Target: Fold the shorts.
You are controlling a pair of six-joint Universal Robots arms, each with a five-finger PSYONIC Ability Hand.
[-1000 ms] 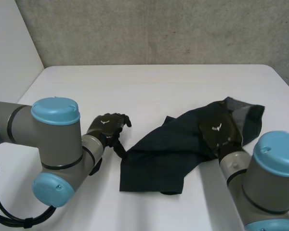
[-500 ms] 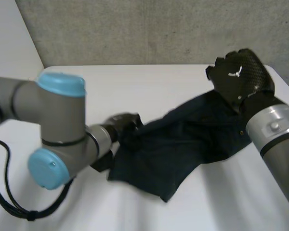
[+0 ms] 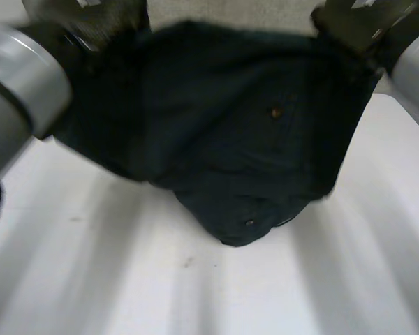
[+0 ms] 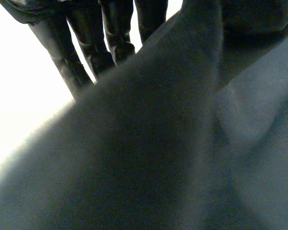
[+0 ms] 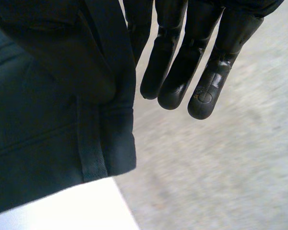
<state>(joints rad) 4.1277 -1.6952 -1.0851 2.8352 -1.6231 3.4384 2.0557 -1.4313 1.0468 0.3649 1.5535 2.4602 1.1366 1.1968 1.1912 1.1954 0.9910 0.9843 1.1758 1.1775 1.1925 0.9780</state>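
The left arm (image 3: 14,91) is a thick, smooth grey tube, and the right arm (image 3: 415,66) is the same pale grey. The left hand (image 4: 93,45) has glossy black jointed fingers. The right hand (image 5: 187,67) is black too, with rounded fingertips (image 5: 204,98), one bearing a small circular mark.

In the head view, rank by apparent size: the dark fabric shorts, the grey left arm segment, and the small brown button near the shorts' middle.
Largest: dark fabric shorts.
Second: grey left arm segment, though nearness to the camera inflates it.
Smallest: brown button.
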